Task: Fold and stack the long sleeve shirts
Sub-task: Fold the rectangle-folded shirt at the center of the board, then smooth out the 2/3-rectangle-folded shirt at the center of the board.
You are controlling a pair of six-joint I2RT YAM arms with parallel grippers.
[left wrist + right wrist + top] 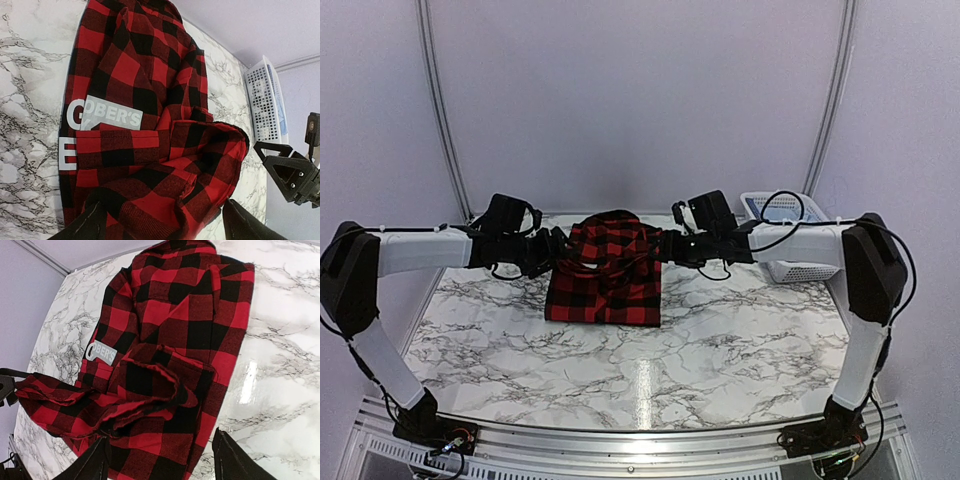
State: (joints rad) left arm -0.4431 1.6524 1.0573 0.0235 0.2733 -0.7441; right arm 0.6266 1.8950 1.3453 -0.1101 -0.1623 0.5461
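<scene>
The red-and-black check shirt lies partly folded on the marble table's far middle, with its upper part bunched and raised between my grippers. My left gripper is at the shirt's left side and my right gripper at its right side. In the left wrist view the fingers stand wide apart with the shirt's folded cloth between them. In the right wrist view the fingers also stand wide apart over the shirt. Both grippers are open. Something pale blue shows inside the basket; I cannot tell if it is the blue shirt.
A white lattice basket stands at the table's far right, just behind my right arm, and shows in the left wrist view. Bare marble table lies in front of the shirt. White walls close the back and sides.
</scene>
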